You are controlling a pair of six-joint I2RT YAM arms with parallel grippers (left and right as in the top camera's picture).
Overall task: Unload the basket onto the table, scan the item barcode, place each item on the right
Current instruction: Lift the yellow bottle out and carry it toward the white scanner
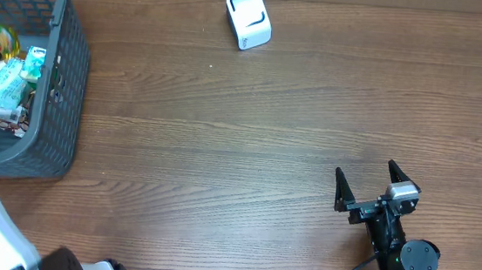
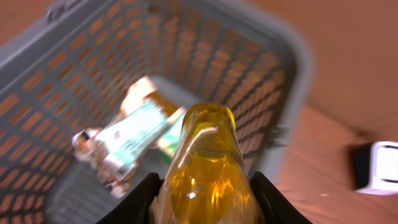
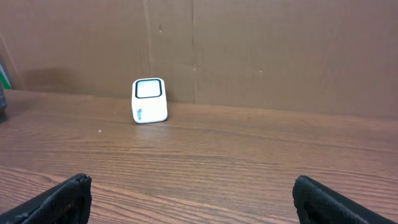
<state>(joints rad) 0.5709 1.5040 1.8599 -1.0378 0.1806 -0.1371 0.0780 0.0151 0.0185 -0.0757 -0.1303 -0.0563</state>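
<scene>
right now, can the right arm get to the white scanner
Probably yes: the right gripper is open and empty, and only bare table lies between it and the scanner; the reach itself I can't confirm.

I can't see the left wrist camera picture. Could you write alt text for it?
The left gripper clasps a glossy yellow translucent bottle above a grey plastic lattice basket holding a green-and-white packet. A small white box-shaped scanner sits on the brown wooden table at right.
</scene>
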